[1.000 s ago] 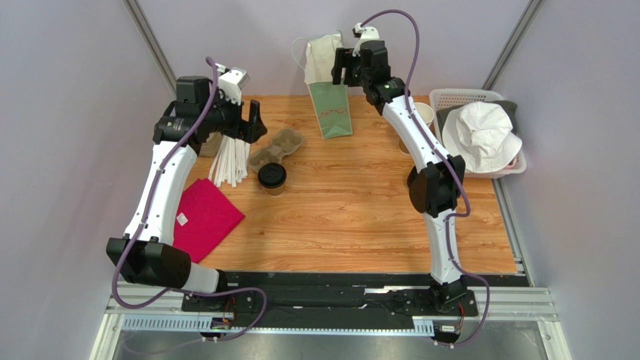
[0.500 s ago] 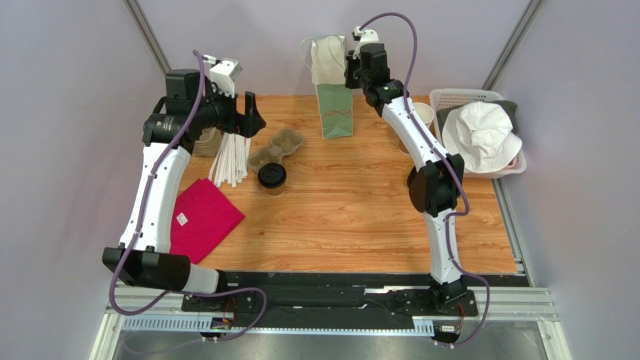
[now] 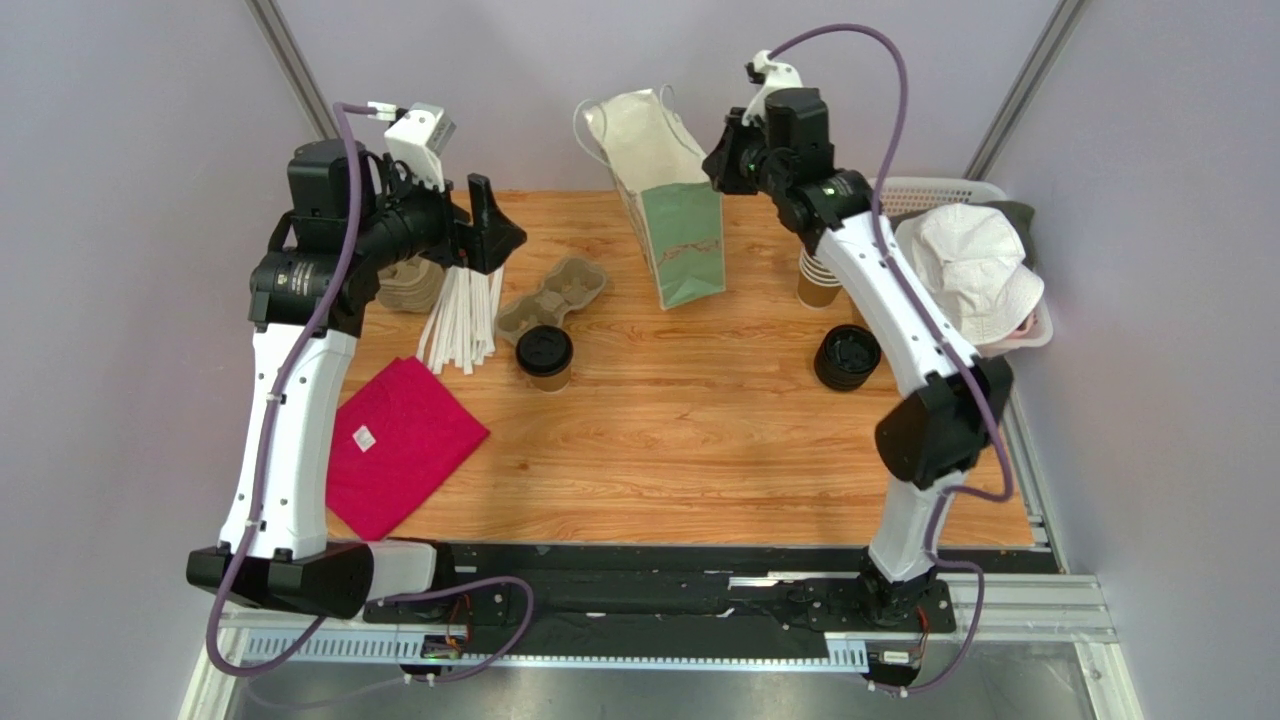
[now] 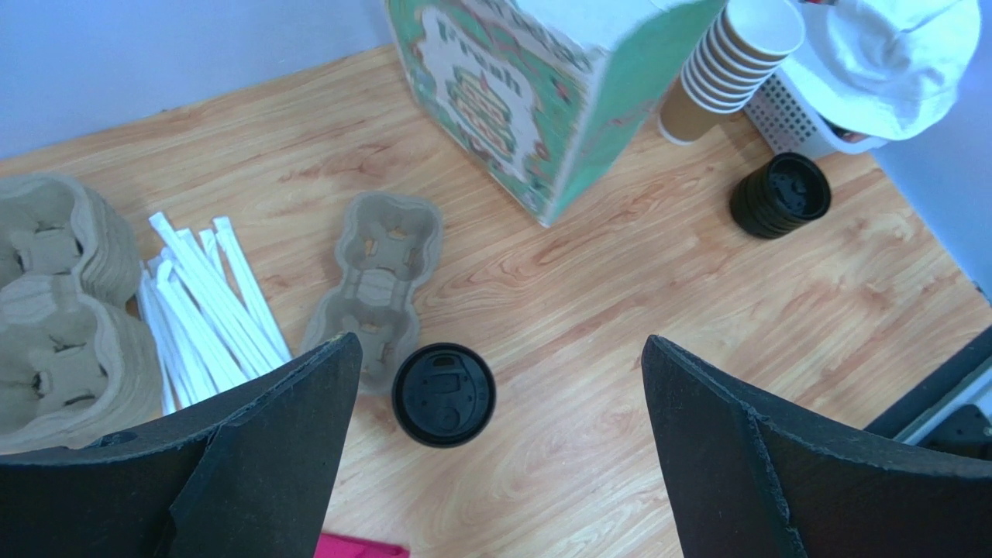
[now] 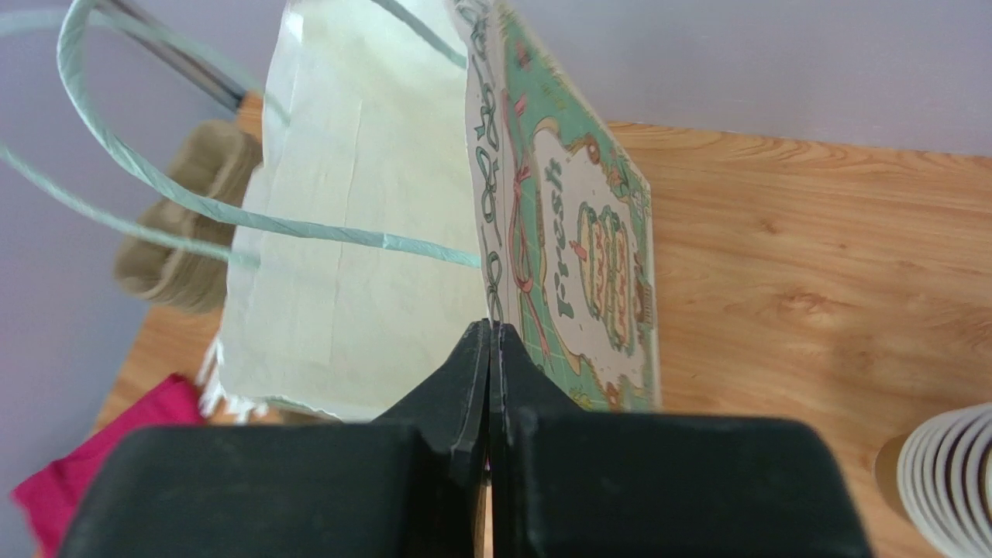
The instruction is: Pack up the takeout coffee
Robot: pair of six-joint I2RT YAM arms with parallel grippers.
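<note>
The left tool [image 4: 498,340] gapes above takeout coffee [image 4: 443,393]; right tool [image 5: 490,331] pinches paper bag [image 5: 582,267].

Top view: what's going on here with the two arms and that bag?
The right hand is pinched shut on the top edge of the green paper bag, holding it tilted at the back of the table. The left hand is wide open and empty, raised over the left side and pointing nearly level out over the table. The coffee stands lidded on the table beside a cup carrier. It is not yet in the bag.
</note>
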